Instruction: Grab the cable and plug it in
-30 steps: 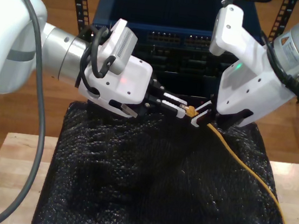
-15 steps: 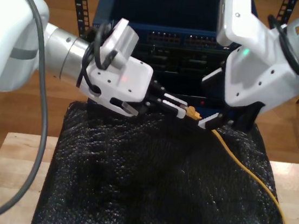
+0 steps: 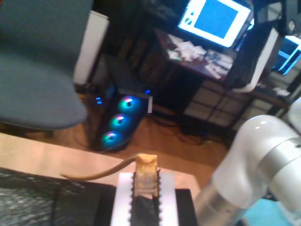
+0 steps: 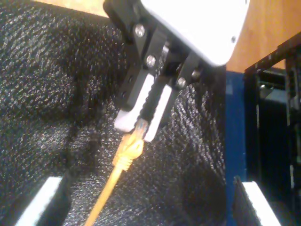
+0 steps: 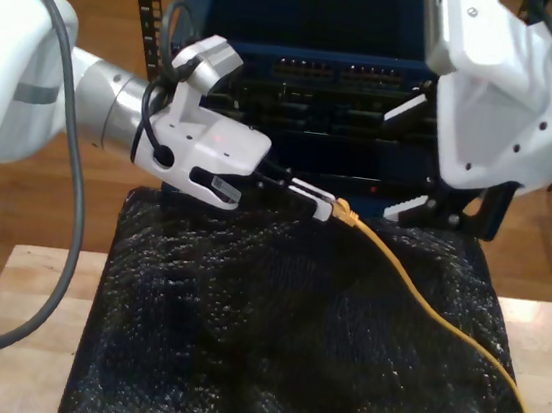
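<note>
Holding the cable (image 5: 425, 303) by its plug end in my first tool (image 5: 319, 202), closed on it above the black padding (image 5: 269, 347) (my second tool (image 5: 427, 207) spread open, empty, nearby), next needing alignment with the blue rack's ports (image 5: 313, 70).

No text, label, brand, number or sign is legible in any view.
</note>
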